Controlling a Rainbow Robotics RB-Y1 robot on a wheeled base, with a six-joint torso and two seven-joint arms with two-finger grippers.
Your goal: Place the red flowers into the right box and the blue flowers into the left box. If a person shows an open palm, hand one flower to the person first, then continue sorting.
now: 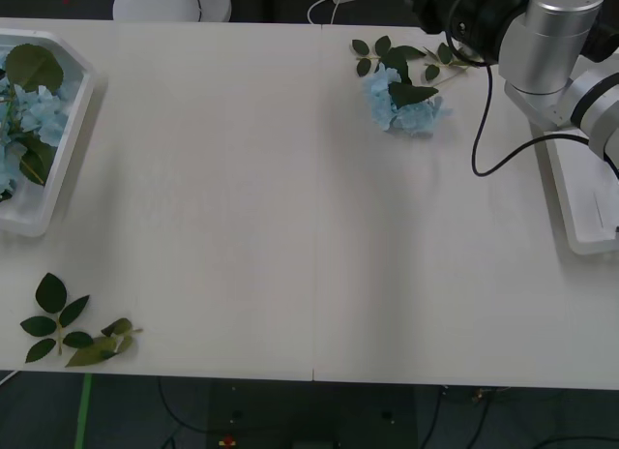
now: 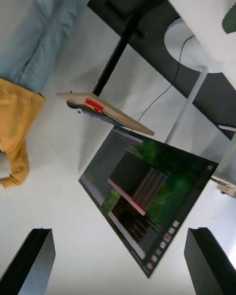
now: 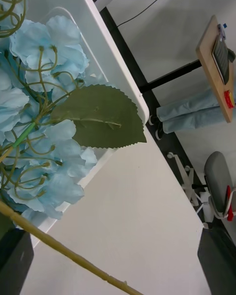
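Item: blue flowers (image 1: pixel 404 103), one hydrangea on the bench (image 1: pixel 242 197) at its far right side; others already lie in the left box (image 1: pixel 68 144).

Handling, as you may judge it: light, soft head that crushes easily; the thin stem is stiffer, so take it there, just below the bloom.

Right box (image 1: pixel 580 202): at the bench's right edge, partly under the right arm.

Right gripper (image 2: pixel 118 263): raised, aimed at the room, jaws wide and empty.

Left gripper (image 3: pixel 118 263): over the left box, jaws wide, a stem (image 3: pixel 59 248) crossing between them, unclamped.

Also: leaf sprigs (image 1: pixel 73 328), near left corner.
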